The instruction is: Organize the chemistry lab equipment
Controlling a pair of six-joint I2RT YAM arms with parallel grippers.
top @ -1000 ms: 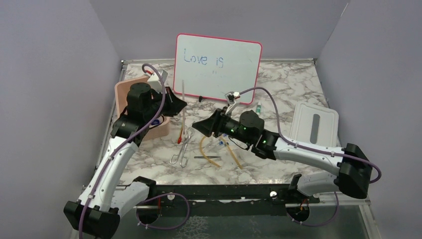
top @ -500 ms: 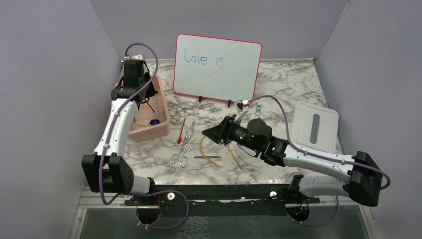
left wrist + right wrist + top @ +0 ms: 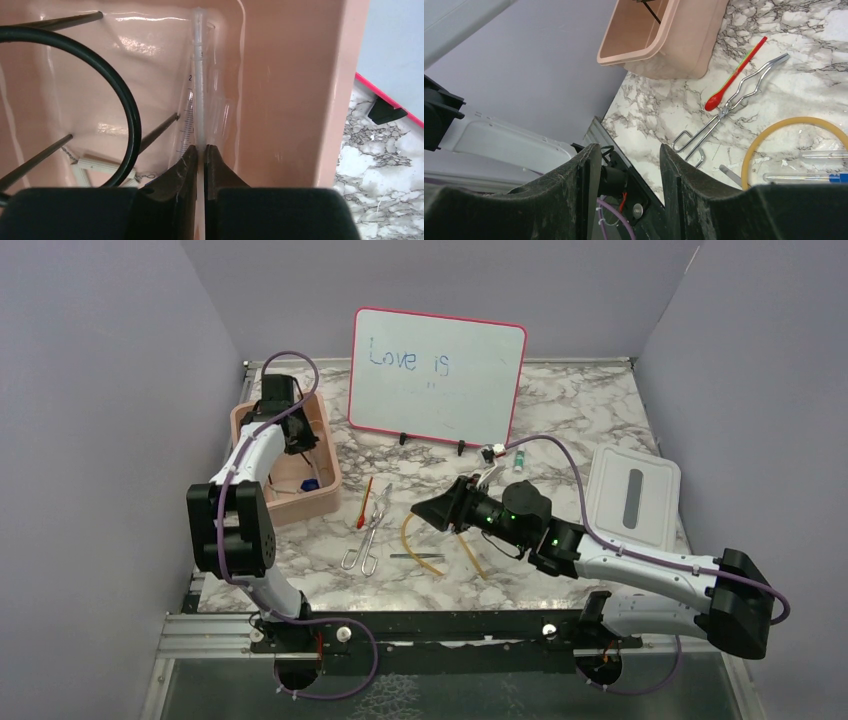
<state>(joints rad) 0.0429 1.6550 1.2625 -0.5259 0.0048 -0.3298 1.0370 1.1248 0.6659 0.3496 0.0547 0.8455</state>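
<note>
Top external: whiteboard (image 3: pixel 437 375) reads "Love is"; left fingers (image 3: pixel 181 172) pinch graduated pipette (image 3: pixel 198 75).

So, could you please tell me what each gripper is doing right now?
Left gripper: closed on a clear graduated tube, inside the pink bin.
Right gripper: open, holding nothing.

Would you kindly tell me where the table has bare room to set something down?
Bare marble lies between the whiteboard and the white lid, and between the pink bin and the near edge. The centre is crowded: metal tongs, red-tipped spatula, tan rubber tube.
</note>
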